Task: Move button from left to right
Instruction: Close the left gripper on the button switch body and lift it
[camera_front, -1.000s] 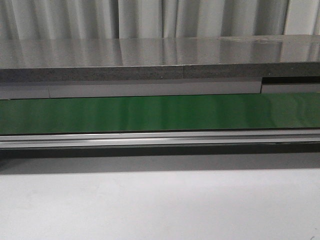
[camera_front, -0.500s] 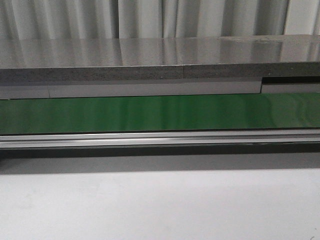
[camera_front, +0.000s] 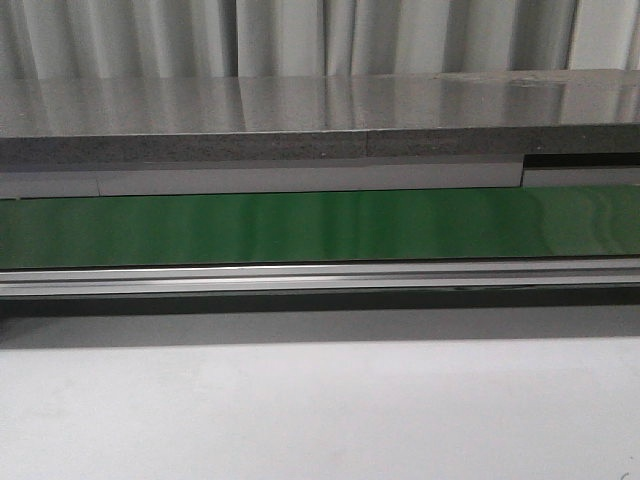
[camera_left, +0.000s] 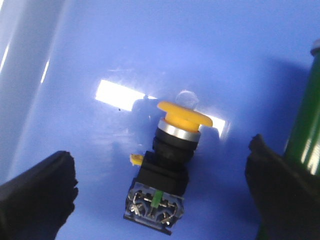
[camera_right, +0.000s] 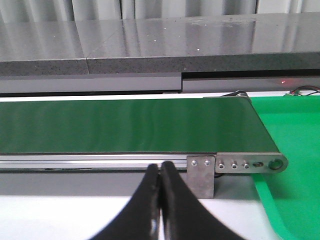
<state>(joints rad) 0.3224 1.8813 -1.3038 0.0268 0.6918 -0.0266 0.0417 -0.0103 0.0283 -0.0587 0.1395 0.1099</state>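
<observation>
In the left wrist view the button (camera_left: 167, 165) lies on its side on a glossy blue surface (camera_left: 100, 50). Its yellow-orange cap (camera_left: 184, 116) and silver collar point away from me; its black body ends in a clear terminal block with a green mark. My left gripper (camera_left: 162, 192) is open, its two black fingers (camera_left: 37, 192) standing wide apart on either side of the button, not touching it. My right gripper (camera_right: 160, 170) is shut and empty, held in front of the green conveyor belt (camera_right: 125, 125). Neither gripper nor the button shows in the front view.
The green belt (camera_front: 320, 228) runs across the front view behind a metal rail, with a grey counter behind it and a white table (camera_front: 320, 410) in front. A green tray (camera_right: 295, 145) lies beside the belt's end. A rounded end of the green belt lies near the left gripper's finger.
</observation>
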